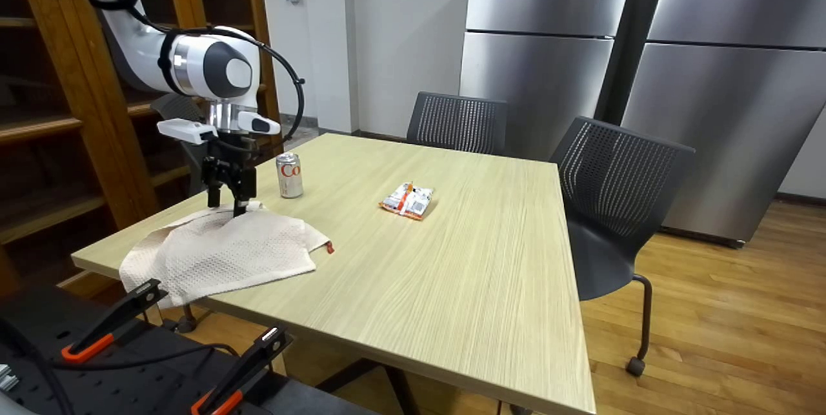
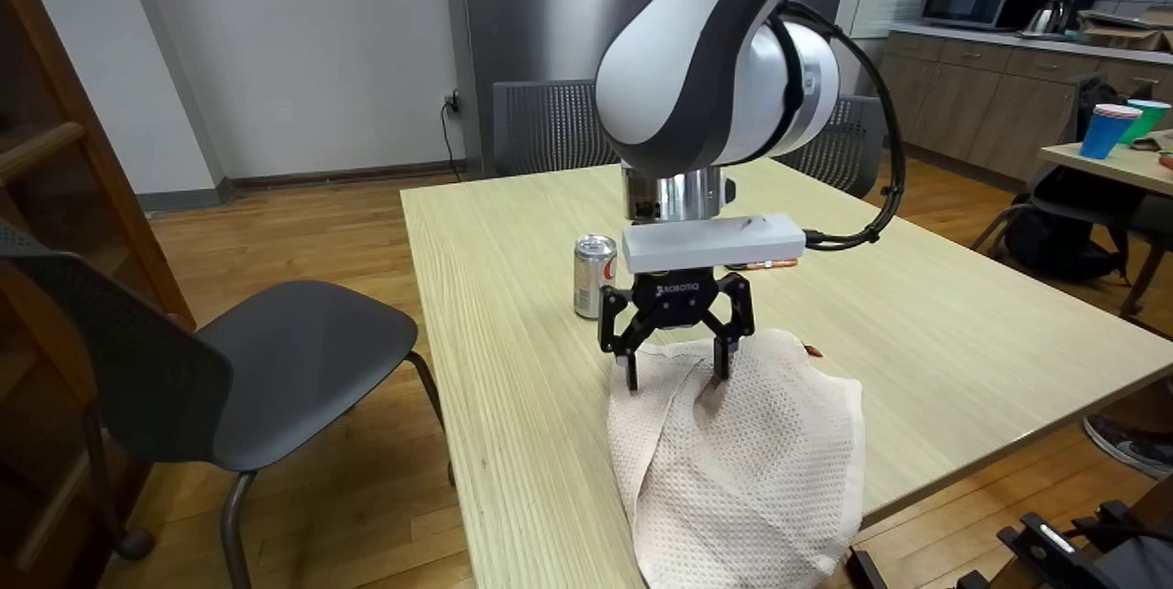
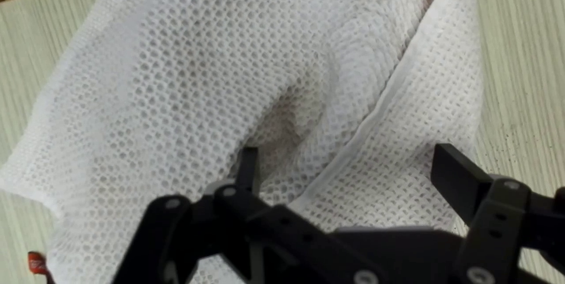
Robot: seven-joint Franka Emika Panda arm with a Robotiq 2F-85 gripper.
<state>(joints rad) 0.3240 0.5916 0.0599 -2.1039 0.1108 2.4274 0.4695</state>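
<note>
A white waffle-weave towel point(image 1: 226, 253) lies crumpled near the table's edge and hangs partly over it; it shows in both exterior views point(image 2: 747, 470) and fills much of the wrist view point(image 3: 198, 76). A small red tag point(image 1: 330, 247) sits at its border. One towel edge is folded over. My gripper point(image 2: 676, 376) points down at the towel with its fingers apart. In the wrist view the gripper point(image 3: 344, 160) has towel below and between the fingers, not pinched. One finger reaches into a fold and seems to touch the cloth; whether the other touches is unclear.
A silver soda can point(image 1: 289, 176) stands upright beside the gripper. A snack bag point(image 1: 408, 201) lies farther along the wooden table point(image 1: 464, 286); the arm mostly hides it in an exterior view point(image 2: 770, 265). Dark chairs point(image 1: 619, 208) surround the table. Black-orange clamps point(image 1: 242, 370) sit at the base platform.
</note>
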